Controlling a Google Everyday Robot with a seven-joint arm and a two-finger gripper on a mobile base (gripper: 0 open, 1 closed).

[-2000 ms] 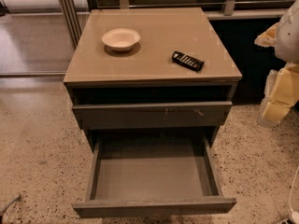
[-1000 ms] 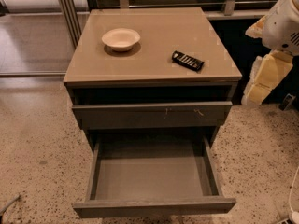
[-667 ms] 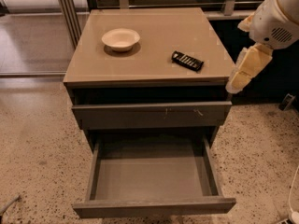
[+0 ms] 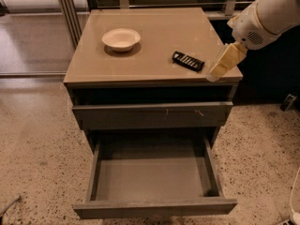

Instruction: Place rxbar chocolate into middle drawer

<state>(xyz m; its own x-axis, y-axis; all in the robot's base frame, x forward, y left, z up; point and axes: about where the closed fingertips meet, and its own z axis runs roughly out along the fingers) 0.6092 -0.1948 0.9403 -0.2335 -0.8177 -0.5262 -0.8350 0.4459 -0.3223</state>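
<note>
The rxbar chocolate (image 4: 188, 61), a small flat black bar with white markings, lies on the right part of the cabinet top (image 4: 154, 32). My gripper (image 4: 224, 63), pale yellow on a white arm, hangs over the top's front right corner, just right of the bar and not touching it. The middle drawer (image 4: 154, 208) is pulled out wide below, and its smooth grey interior holds nothing.
A round cream bowl (image 4: 121, 39) sits at the back left of the top. A shut grey drawer front with small scratch marks (image 4: 152, 116) lies above the open drawer. Speckled floor surrounds the cabinet. A metal rail and frame stand behind it.
My arm has swung in from the right edge of view, moving left and down until the gripper is over the top's front right corner. The bar, bowl and drawers have not moved.
</note>
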